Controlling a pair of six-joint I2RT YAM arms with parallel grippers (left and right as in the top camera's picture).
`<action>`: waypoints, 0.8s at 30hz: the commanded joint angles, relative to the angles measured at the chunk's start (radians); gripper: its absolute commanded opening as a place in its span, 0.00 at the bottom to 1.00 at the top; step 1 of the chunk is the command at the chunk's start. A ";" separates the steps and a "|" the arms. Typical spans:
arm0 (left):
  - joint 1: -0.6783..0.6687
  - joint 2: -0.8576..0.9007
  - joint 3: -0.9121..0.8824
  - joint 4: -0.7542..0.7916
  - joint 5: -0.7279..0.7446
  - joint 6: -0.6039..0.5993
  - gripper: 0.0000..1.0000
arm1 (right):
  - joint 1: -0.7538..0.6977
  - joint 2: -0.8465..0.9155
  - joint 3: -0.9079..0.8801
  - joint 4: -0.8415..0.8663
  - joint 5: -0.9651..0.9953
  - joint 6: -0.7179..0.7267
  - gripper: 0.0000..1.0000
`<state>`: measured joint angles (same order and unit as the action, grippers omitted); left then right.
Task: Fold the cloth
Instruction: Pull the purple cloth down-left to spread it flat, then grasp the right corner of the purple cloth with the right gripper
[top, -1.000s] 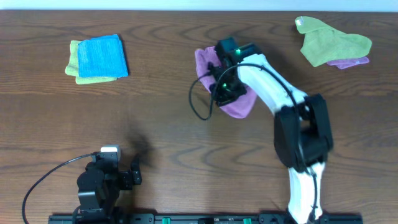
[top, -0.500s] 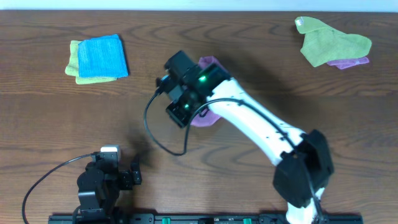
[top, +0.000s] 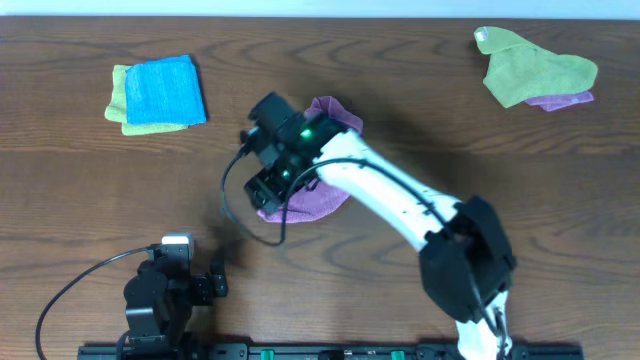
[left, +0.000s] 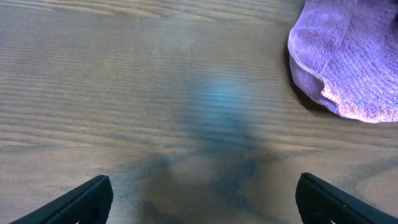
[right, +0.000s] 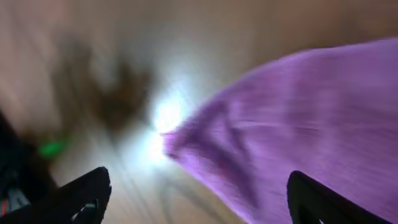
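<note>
The wooden table (top: 420, 110) is crossed by the right arm (top: 400, 200), under whose wrist the purple cloth (top: 322, 200) is seen, bunched near the table's middle. The right gripper (right: 199, 196) is held wide open at the cloth's edge, nothing clasped. The left gripper (left: 202, 199) is likewise spread wide over bare wood.

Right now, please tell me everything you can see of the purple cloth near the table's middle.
The cloth is soft purple-magenta microfibre with a stitched hem. It lies bunched and partly folded on the wooden table, near the middle, partly hidden under the right arm. The right gripper hangs open over it, not gripping; no tag shows.
</note>
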<state>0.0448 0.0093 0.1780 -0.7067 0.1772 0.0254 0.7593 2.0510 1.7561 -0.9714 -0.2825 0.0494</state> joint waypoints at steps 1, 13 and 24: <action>-0.001 -0.006 -0.012 0.000 0.007 -0.007 0.95 | -0.092 -0.091 0.031 -0.013 0.058 0.071 0.91; -0.001 -0.006 -0.012 0.003 0.008 -0.008 0.95 | -0.443 -0.100 -0.069 -0.217 -0.014 0.117 0.84; -0.001 -0.006 -0.012 0.003 0.008 -0.013 0.95 | -0.491 -0.100 -0.394 -0.005 -0.158 0.122 0.71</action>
<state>0.0448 0.0093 0.1780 -0.7055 0.1772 0.0250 0.2653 1.9480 1.3880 -1.0023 -0.3935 0.1539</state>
